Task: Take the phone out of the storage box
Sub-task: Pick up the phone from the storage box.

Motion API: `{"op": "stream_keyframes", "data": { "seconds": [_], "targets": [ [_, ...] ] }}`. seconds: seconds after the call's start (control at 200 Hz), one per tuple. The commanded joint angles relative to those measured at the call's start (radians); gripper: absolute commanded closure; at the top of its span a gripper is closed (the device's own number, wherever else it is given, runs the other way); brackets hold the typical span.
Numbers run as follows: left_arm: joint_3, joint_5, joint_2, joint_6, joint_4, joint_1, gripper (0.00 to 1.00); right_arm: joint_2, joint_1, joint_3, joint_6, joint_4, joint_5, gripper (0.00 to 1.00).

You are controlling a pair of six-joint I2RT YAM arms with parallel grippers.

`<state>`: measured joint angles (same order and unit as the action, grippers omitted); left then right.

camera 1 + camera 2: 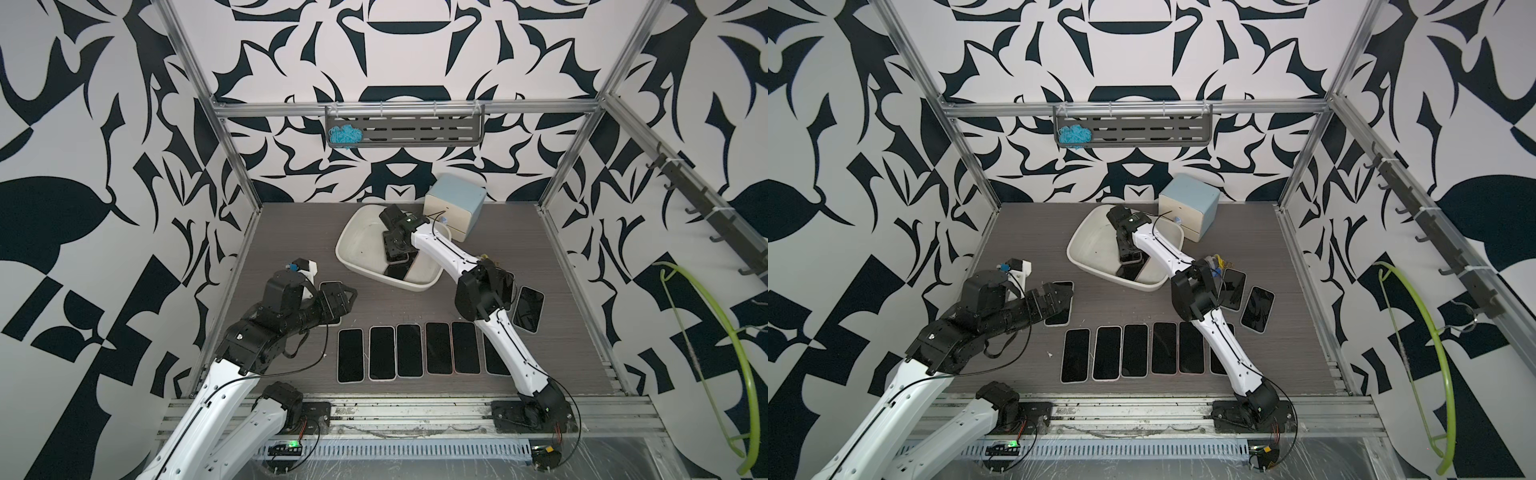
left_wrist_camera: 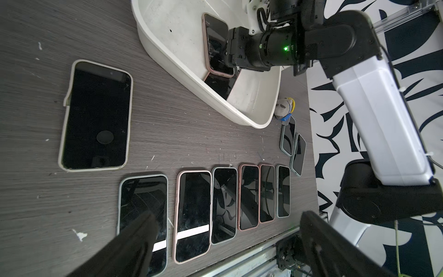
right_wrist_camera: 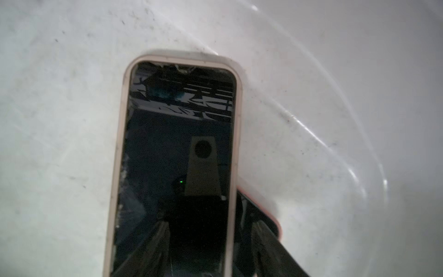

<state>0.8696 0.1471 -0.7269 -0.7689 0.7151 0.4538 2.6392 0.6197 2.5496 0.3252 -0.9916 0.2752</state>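
Observation:
The storage box [image 1: 360, 245] [image 1: 1091, 249] [image 2: 172, 36], an off-white tub, sits at the back middle of the table. Inside it lies a phone [image 3: 177, 156] [image 2: 215, 36] in a pale pink case, screen up, resting partly on a second phone [image 3: 263, 211] [image 1: 400, 272]. My right gripper [image 1: 394, 251] [image 1: 1128, 254] [image 3: 208, 225] reaches down into the box. Its jaws stand apart: one finger is over the screen, and the other is past the phone's long edge. My left gripper [image 1: 347, 305] [image 1: 1065, 303] [image 2: 226, 223] hovers open and empty over the table, left of the box.
Several phones [image 1: 415, 351] lie in a row near the front edge, and two more [image 1: 528, 307] lie on the right. A cream-cased phone [image 2: 96, 115] lies under my left gripper. A small cabinet [image 1: 455, 208] stands behind the box, and a plush toy [image 2: 285, 108] lies beside it.

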Motion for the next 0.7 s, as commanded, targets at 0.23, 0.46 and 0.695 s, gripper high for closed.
{"op": "stream_keyframes", "data": {
  "seconds": [0.23, 0.46, 0.695],
  "targets": [
    [-0.027, 0.009, 0.019, -0.021, -0.028, 0.0, 0.0, 0.018, -0.011, 0.128, -0.025, -0.098, -0.076, 0.14],
    [-0.007, 0.019, -0.01, 0.012, -0.014, 0.0, 0.0, -0.143, 0.001, -0.086, 0.063, 0.132, -0.124, 0.12],
    [0.08, 0.046, -0.096, 0.092, 0.035, 0.0, 0.0, -0.075, 0.003, -0.023, 0.077, 0.175, -0.13, 0.1]
  ]
}}
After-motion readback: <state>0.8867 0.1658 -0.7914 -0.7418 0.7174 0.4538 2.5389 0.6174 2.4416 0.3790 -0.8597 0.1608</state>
